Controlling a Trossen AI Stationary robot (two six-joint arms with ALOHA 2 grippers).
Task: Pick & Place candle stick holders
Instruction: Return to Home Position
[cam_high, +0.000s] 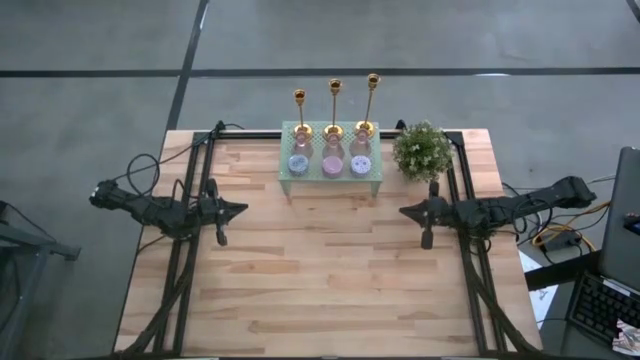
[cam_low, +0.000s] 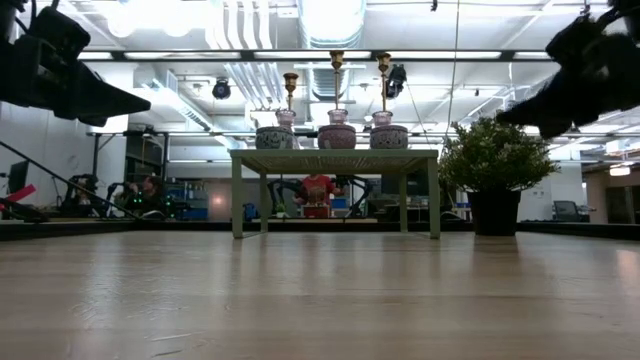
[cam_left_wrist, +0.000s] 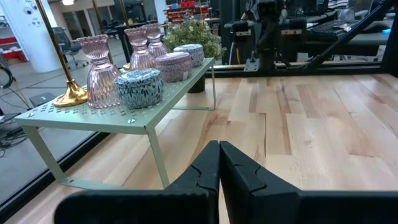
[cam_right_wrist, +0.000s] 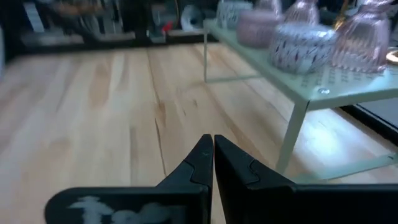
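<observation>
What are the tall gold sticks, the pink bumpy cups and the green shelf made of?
The candle stick holders look like polished metal: their thin stems and bases gleam gold. The pink cups seem to be glass: see-through, ribbed, catching light. The green shelf looks like painted metal sheet, matte, punched with small holes, on thin legs.
</observation>
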